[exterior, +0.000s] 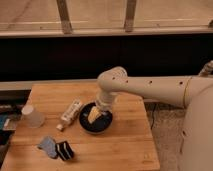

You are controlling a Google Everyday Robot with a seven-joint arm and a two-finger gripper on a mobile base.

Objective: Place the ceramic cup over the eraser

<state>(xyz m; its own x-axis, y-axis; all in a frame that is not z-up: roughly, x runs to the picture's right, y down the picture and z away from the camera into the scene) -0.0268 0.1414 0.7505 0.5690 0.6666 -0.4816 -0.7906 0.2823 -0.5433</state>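
Note:
The ceramic cup (32,116) is a small pale tapered cup standing upside down near the left edge of the wooden table (125,145). The eraser (65,150), a small black block with white stripes, lies near the front left of the table, right of a flat blue-grey piece (48,145). My gripper (96,114) hangs down from the arm over the round black bowl (96,123) in the middle of the table. It is well to the right of the cup and up and to the right of the eraser. Something pale yellowish shows at the gripper's tip, inside the bowl.
A long white tube (70,113) lies tilted between the cup and the bowl. My arm (150,87) reaches in from the right over the table. A dark wall and a ledge run behind the table. The floor shows to the right of the table.

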